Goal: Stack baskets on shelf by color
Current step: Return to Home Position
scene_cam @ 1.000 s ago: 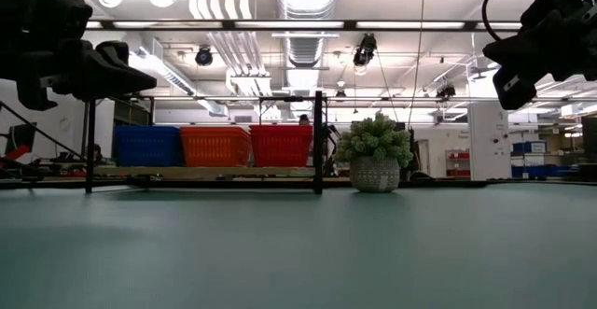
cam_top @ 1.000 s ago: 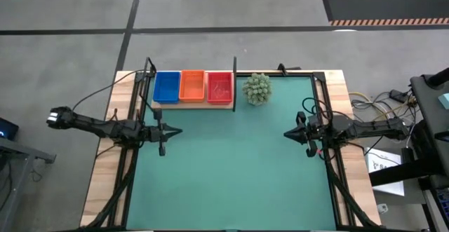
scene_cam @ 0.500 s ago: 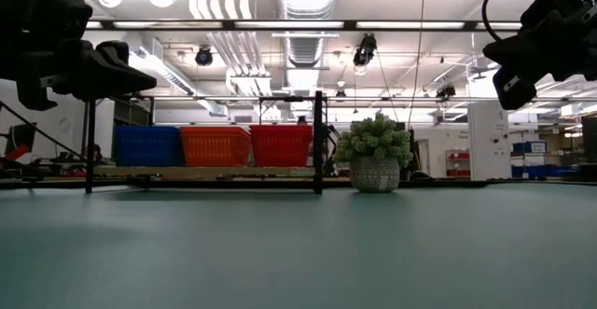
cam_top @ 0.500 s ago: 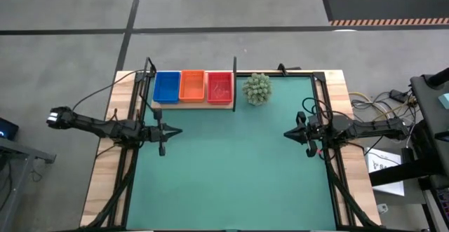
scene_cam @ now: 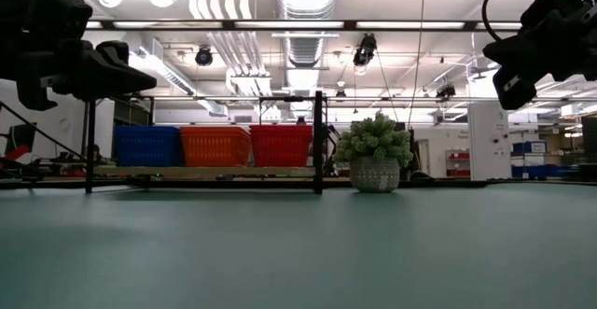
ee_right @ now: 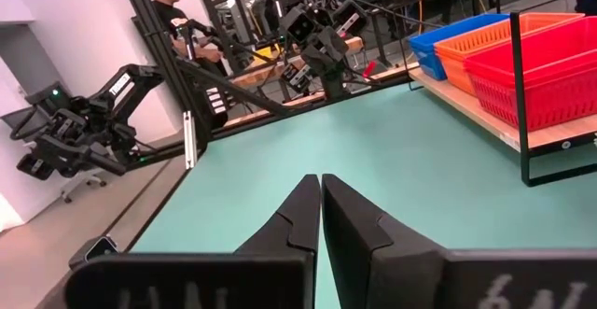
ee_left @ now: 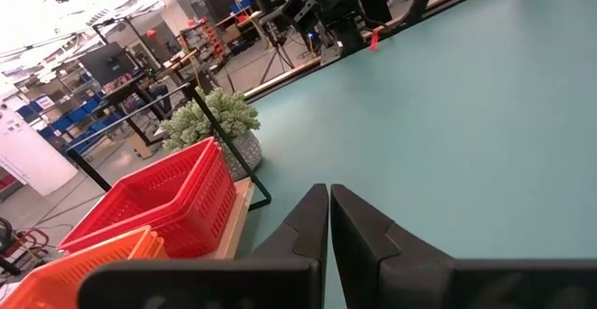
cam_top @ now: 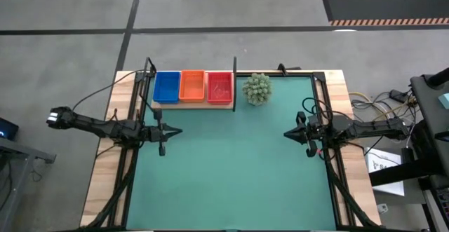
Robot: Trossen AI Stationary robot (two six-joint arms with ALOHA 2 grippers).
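Along the far edge of the worktop (cam_top: 231, 169) nothing has shifted in the last second that I can make out. The shelf (cam_top: 193, 105) carries the blue basket (cam_top: 166, 86), orange basket (cam_top: 191, 85) and red basket (cam_top: 219, 86) side by side in one row. The red one sits next to the black post (cam_top: 233, 71), and the spiky green plant (cam_top: 257, 89) stands just past it. From table height each colour reads as one tidy block. I cannot tell how many baskets are nested in each.

No loose basket lies on the green surface, so I judge the sorting finished and only the retreat left to close out. Both arms look parked too, matching where they were a moment ago.

My left hand (cam_top: 172, 131) hangs above the left side of the worktop, nearer to me than the shelf and well apart from it, pointing toward the middle. Its wrist view shows the fingers pressed together on nothing. My right hand (cam_top: 289, 134) mirrors it on the right side, pointing inward, fingers likewise closed and empty. Both are raised clear of the surface in the low view.
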